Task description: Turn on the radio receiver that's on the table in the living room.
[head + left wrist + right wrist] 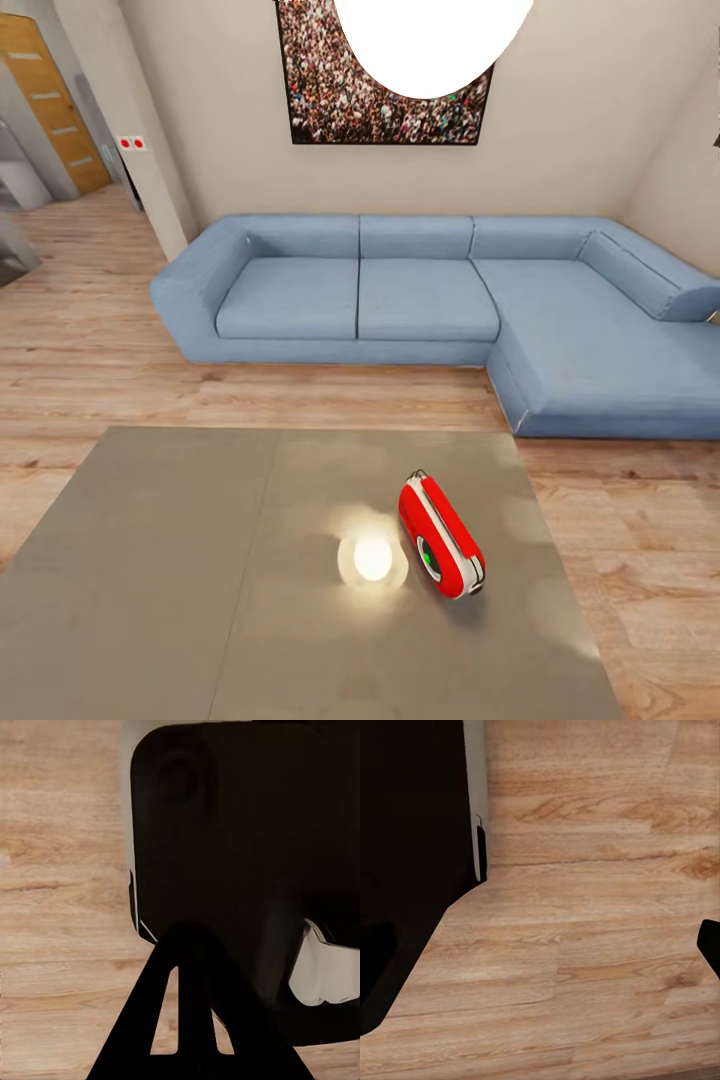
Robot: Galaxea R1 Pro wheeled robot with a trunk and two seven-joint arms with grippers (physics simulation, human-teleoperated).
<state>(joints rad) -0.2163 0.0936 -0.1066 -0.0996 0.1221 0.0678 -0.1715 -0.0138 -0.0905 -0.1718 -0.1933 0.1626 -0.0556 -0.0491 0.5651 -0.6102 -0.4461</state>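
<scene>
radio receiver (pixel 441 537): red with white trim, lying on its side on the right half of the table, green-lit dial facing the camera. Nothing is touching it.
table (pixel 150 580): big glossy grey top across the lower part of the head view. There's a bright round glare spot (pixel 372 559) just left of the radio, pretty sure that's the lamp bouncing off it.
living room: blue corner sofa (pixel 440 300) behind the table with bare seats, crowd-photo picture (pixel 330 95) on the beige wall, white dome lamp (pixel 432 40) hanging at the top, wood door (pixel 55 100) off on the far left.
head view extra: it has the whole room, radio and table included.
left wrist view: dark robot body (pixel 225 855) up close, with plank floor (pixel 60 907) beside it. Two dark fingers poke in, together forming a triangle. The left gripper is closed.
right wrist view: mostly wood floor (pixel 585 945), dark robot body (pixel 405 870) along one side, a dark sliver (pixel 711 945) at the opposite edge. Honestly can't tell that pincer's state.
</scene>
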